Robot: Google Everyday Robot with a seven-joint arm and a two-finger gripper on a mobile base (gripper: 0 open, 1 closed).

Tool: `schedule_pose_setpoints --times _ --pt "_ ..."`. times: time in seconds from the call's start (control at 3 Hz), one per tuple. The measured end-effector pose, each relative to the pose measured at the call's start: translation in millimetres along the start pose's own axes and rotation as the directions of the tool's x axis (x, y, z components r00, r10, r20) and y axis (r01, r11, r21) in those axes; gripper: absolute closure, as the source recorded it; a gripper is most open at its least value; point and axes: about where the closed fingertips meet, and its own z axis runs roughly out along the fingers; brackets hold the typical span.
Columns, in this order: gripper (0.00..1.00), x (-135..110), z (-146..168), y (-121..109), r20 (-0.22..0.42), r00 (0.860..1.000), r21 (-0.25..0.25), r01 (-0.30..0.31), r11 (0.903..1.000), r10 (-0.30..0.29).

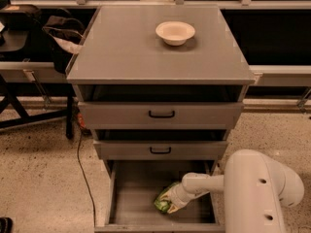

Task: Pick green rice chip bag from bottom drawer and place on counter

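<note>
The bottom drawer [131, 198] stands pulled out below two drawers with black handles. Inside it, near the middle, the lime-green rice chip bag [163, 203] is crumpled against my gripper [171, 199]. The gripper reaches in from the right on a white arm and appears shut on the bag. The bag looks slightly lifted or tilted off the drawer floor; I cannot tell whether it still touches. Above, the grey counter [126, 47] spans the cabinet top.
A cream bowl [175, 32] sits on the counter toward the back right. My white arm housing [260, 191] fills the lower right beside the drawer. A black cable [82, 169] runs down the floor at the left. Dark bags and a stand [43, 38] are at the left.
</note>
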Motion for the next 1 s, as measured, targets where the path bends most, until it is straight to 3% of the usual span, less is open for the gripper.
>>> schedule_pose_setpoints --times 0.33,1.0 --pt "1.00 0.0 0.0 0.0 0.000 1.000 0.000 0.000 1.0000 0.000" --pt "1.00 -2.9 -3.9 -0.2 0.020 1.000 0.017 0.006 0.9998 -0.006"
